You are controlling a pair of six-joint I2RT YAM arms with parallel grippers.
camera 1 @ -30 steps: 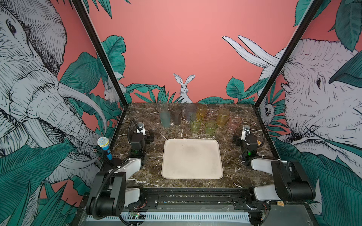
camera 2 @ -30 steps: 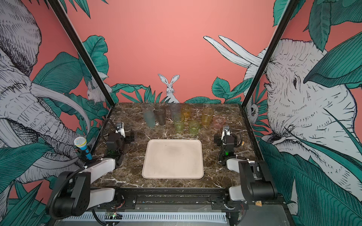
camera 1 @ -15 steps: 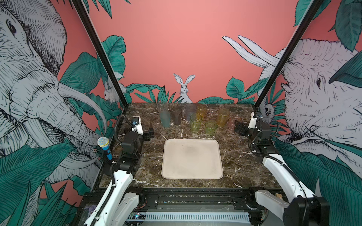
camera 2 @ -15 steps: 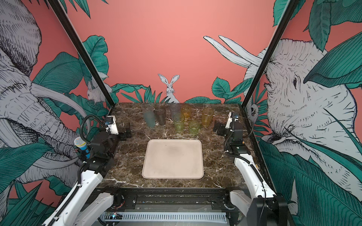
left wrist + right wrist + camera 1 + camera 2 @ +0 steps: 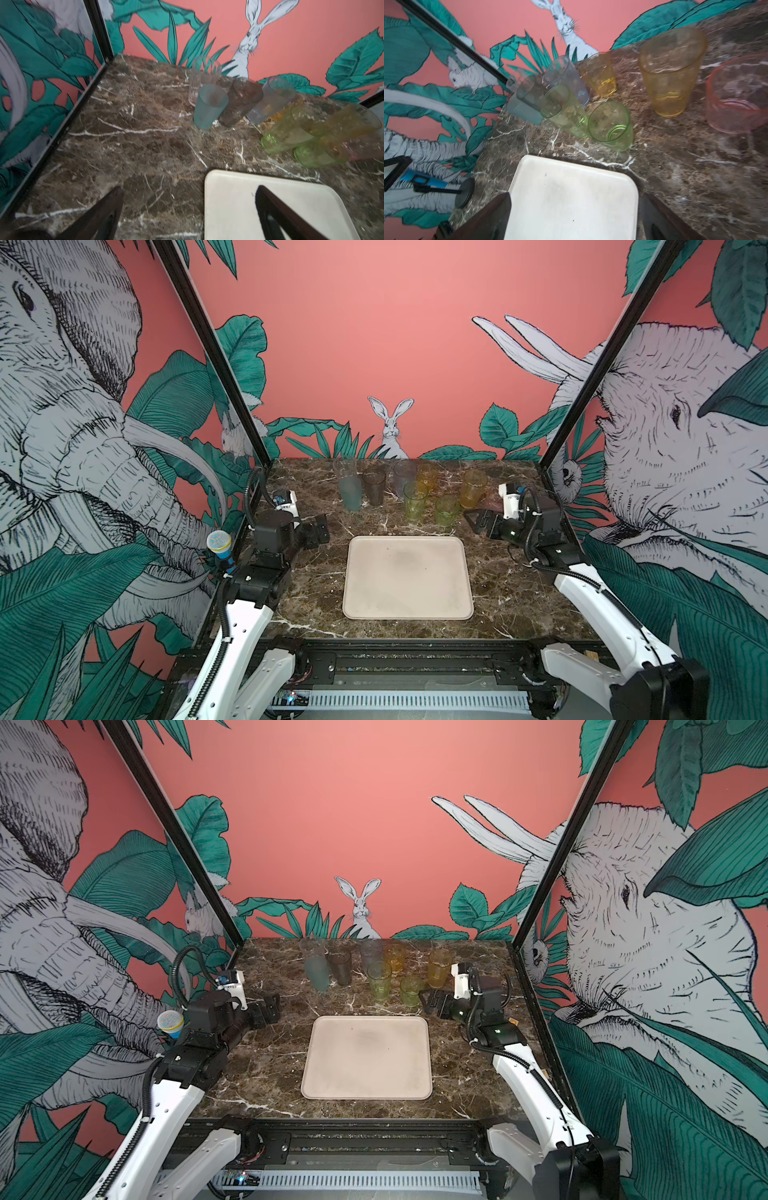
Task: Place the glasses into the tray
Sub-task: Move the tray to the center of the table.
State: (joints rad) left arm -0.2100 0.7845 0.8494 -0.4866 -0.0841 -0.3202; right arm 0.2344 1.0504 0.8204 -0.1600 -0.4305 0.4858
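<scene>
The glasses stand upright in a cluster at the back of the marble table: clear [image 5: 345,466], teal [image 5: 350,493], smoky grey [image 5: 374,487], blue [image 5: 404,477], yellow-green [image 5: 414,499], short green [image 5: 446,510] and tall amber [image 5: 473,488]. A pink one [image 5: 737,99] stands rightmost. The cream tray [image 5: 407,576] lies bare in the middle, in front of them. My left gripper [image 5: 322,526] hovers open off the tray's far left corner. My right gripper [image 5: 478,520] hovers open off its far right corner, close to the short green glass. Neither holds anything.
A toy microphone [image 5: 220,549] stands at the table's left edge beside the left arm. Black frame posts [image 5: 232,377] and printed walls close in the sides and back. The tray [image 5: 249,207] lies between my left gripper [image 5: 190,189] and my right gripper [image 5: 575,196].
Both arms have unfolded from their low rest at the front. They have lifted and carried the open grippers toward the back, up to the tray's far corners. The glasses and tray have not moved.
</scene>
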